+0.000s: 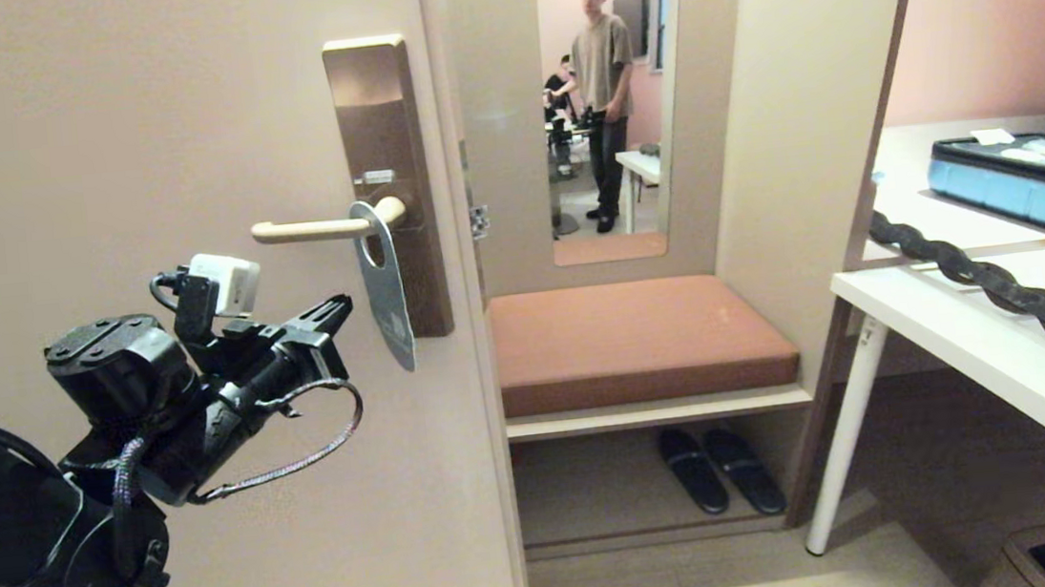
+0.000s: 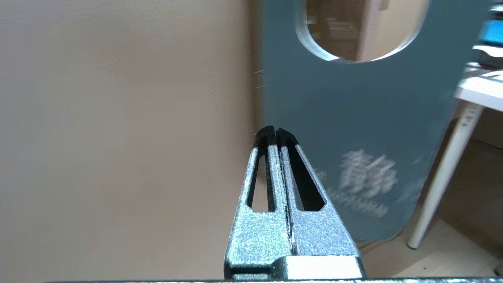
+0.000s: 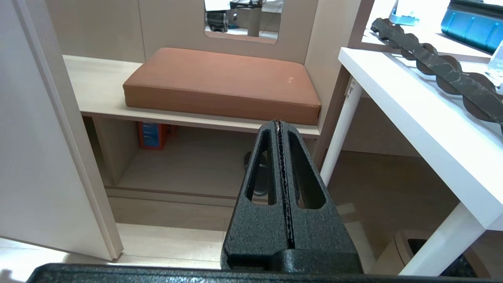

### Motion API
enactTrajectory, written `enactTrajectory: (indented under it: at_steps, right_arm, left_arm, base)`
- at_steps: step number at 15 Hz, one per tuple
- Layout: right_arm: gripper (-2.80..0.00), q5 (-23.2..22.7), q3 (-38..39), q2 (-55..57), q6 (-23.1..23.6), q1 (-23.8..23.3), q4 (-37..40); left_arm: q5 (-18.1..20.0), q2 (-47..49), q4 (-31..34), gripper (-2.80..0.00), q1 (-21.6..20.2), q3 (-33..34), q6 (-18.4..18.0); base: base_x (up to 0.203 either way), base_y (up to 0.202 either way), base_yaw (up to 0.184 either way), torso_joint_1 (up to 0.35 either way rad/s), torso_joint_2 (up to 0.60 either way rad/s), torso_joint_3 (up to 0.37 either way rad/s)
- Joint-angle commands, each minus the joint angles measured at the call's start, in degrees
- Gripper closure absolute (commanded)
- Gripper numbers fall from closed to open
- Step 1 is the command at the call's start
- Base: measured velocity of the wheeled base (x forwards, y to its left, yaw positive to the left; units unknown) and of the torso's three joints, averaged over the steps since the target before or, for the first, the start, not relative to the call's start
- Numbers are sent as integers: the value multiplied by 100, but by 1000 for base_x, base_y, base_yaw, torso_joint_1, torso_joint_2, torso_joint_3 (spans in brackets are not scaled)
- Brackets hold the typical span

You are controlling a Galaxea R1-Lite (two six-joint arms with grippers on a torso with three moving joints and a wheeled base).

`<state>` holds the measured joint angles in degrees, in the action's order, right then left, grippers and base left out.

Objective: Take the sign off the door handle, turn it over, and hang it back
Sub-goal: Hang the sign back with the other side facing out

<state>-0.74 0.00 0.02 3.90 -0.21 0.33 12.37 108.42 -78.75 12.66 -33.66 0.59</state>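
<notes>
Sign [image 1: 386, 287] hangs on the handle [image 1: 324, 225], long axis vertical; left gripper [image 1: 343, 303] is at its lower-left edge, jaws clenched.

Sign: flat card, rounded ends, oval hole threaded over the lever next to the brown lock plate [image 1: 384, 153]; it hangs edge-on to the head camera, swung slightly out from the door [image 1: 133, 130]. In the left wrist view its slate-blue face [image 2: 353, 118] shows, with a pale character and small text low down and the hole up top. Gripper tips [image 2: 276, 133] sit right at the card's near edge, pressed together; can't tell from the frames whether the edge is pinched between them or they're just beside it. My read: lift-off has to go up, then out along the lever toward its free end. Left arm is the near one. Right gripper [image 3: 279, 125] clenched on nothing, parked low, facing the bench cushion [image 3: 220, 82] and the desk [image 3: 412, 114], well away from the door.
</notes>
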Motion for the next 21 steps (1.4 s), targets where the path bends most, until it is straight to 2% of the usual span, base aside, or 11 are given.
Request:
enactTrajectory:
  at_steps: [1,7,13,21]
  right_arm:
    - [0,-5,0,-2,5,3,6]
    - [0,-5,0,-2,5,2,2]
    - [0,-5,0,-2,5,3,2]
    - [0,-5,0,-2,5,3,2]
  left_arm:
    - [2,122,-50,0,228,-95,-4]
    - [-7,209,-53,0,843,-285,1]
    - [-20,601,-53,0,861,-1026,1]
    - [-60,698,-53,0,852,-1055,3]
  base:
    - [0,0,0,0,0,0]
    - [0,0,0,0,0,0]
    - [0,0,0,0,0,0]
    - [0,0,0,0,0,0]
